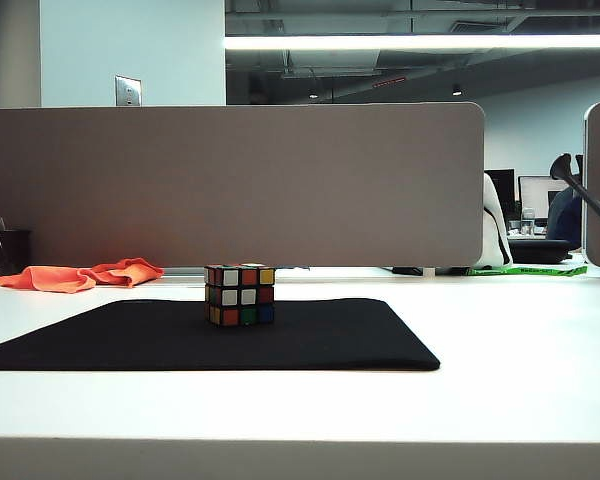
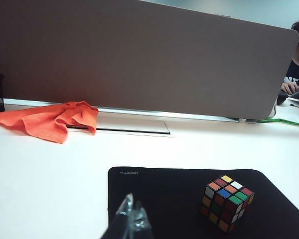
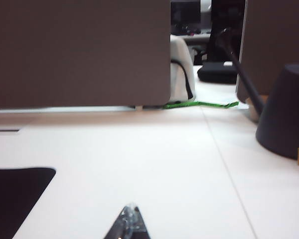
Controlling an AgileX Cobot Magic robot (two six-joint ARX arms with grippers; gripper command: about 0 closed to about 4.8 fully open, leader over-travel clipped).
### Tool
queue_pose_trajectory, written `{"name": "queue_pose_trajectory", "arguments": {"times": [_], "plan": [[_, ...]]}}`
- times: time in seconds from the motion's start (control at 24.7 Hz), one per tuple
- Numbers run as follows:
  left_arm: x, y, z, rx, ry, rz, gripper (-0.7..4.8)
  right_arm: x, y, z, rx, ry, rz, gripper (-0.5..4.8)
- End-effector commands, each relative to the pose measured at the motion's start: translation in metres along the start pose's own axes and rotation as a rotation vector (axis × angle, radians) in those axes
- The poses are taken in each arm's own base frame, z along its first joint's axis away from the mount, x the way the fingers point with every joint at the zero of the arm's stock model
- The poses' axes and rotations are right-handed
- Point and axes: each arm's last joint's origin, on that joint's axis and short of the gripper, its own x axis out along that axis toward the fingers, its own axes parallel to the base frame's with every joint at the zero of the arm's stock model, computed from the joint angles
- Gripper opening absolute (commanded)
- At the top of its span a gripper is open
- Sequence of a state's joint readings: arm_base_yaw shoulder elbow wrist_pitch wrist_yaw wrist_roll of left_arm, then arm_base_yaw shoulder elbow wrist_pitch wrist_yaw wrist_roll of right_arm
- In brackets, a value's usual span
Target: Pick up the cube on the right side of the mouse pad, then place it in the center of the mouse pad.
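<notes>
black mouse pad (image 1: 320, 335) under cube (image 1: 240, 295), orange cloth (image 2: 50, 119) only leftward, left claw (image 2: 132, 221) and right claw (image 3: 129, 224) pressed together

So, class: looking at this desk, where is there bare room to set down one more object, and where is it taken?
Bare mat lies either side of the cube on the mouse pad. White table is free right of the pad, and between the pad and the orange cloth. The shut left gripper and right gripper hover at the near edge.
</notes>
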State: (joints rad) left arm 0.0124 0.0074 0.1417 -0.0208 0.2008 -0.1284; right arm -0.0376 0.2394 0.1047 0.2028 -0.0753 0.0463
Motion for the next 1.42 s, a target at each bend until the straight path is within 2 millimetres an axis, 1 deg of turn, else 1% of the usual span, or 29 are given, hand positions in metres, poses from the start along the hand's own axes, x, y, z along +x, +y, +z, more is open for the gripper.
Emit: {"name": "queue_pose_trajectory", "arguments": {"times": [0.04,0.28,0.49,0.73,0.89,1.01,1.22,1.42], "plan": [[0.000,-0.001,0.003,0.004,-0.015,-0.008,-0.06,0.000,0.000,0.002,-0.005,-0.016,0.022,-0.01],[0.000,-0.001,0.002,0.003,-0.010,-0.008,-0.06,-0.003,0.000,0.005,-0.012,-0.045,0.025,-0.01],[0.000,0.000,0.001,0.001,-0.004,-0.007,-0.06,-0.012,0.001,0.008,-0.016,-0.087,0.024,-0.01],[0.000,0.000,0.001,0.001,-0.002,-0.006,-0.06,-0.021,0.001,0.004,-0.039,-0.067,-0.010,-0.01],[0.000,0.000,0.001,0.001,-0.002,-0.006,-0.06,-0.021,0.001,0.003,-0.038,-0.064,-0.012,-0.01],[0.000,0.000,0.001,0.000,-0.002,-0.006,-0.06,-0.021,0.001,0.000,-0.038,-0.057,-0.007,-0.01],[0.000,0.000,0.001,0.000,-0.001,-0.006,-0.06,-0.018,0.001,-0.014,-0.035,-0.017,0.031,-0.01],[0.000,0.000,0.001,-0.003,-0.002,-0.007,-0.06,-0.016,0.000,-0.021,-0.031,-0.061,0.022,-0.01]]}}
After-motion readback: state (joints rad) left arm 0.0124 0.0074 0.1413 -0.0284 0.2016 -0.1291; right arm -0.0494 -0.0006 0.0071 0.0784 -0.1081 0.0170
